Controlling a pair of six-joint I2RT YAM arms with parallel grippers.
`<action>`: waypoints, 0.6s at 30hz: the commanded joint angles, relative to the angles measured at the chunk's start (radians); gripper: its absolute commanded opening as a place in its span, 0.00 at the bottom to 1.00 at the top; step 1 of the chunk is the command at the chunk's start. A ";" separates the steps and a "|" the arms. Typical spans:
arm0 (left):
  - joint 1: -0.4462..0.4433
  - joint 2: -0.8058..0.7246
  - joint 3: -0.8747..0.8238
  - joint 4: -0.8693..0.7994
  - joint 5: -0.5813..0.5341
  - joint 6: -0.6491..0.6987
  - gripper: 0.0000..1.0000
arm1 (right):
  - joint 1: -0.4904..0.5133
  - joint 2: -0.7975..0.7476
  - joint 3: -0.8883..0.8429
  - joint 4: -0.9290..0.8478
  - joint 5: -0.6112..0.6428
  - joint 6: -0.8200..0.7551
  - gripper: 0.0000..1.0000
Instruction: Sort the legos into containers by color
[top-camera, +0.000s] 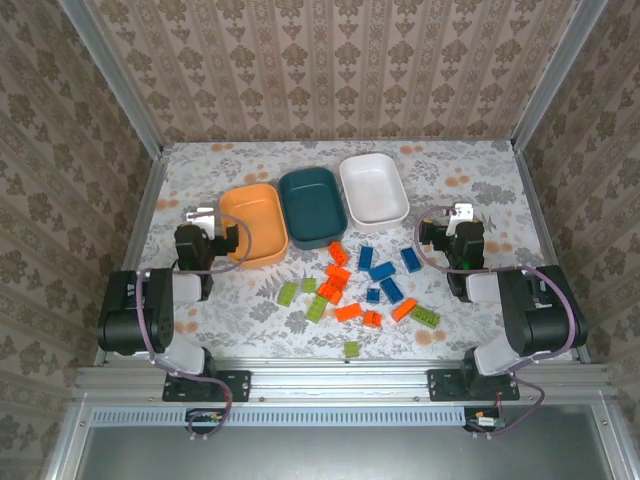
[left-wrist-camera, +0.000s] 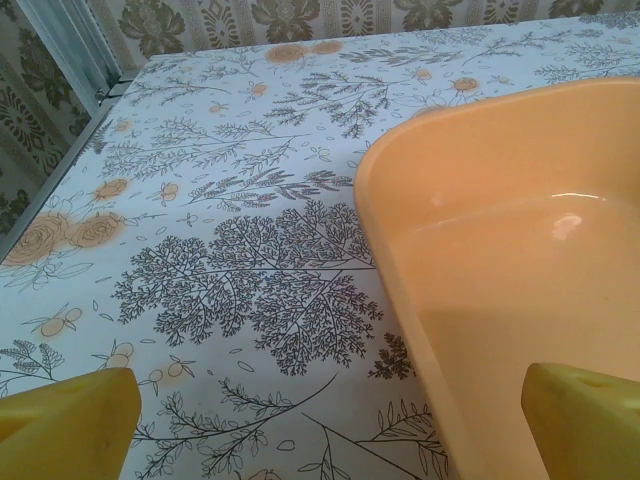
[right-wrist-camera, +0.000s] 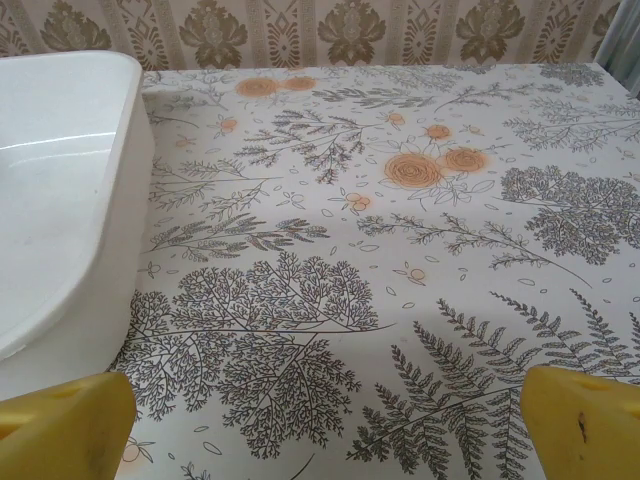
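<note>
Top external, legos scattered near three containers, left gripper and right gripper wide, empty, flanking them

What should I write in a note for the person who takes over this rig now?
The left claw is open, empty, beside the orange dish. The right claw is open, empty, beside the white dish. The teal dish stands between those two; all three dishes are empty. All legos lie loose on the table before the dishes. Done: nothing sorted. Left: every brick.
</note>
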 joint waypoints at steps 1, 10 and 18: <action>0.005 0.004 0.000 0.016 0.012 0.007 1.00 | 0.003 0.008 0.003 0.012 0.019 0.007 1.00; 0.004 0.004 0.000 0.016 0.011 0.007 1.00 | 0.003 0.008 0.003 0.013 0.019 0.006 1.00; 0.006 0.004 0.000 0.018 0.016 0.006 1.00 | 0.000 0.009 0.007 0.010 0.013 0.008 1.00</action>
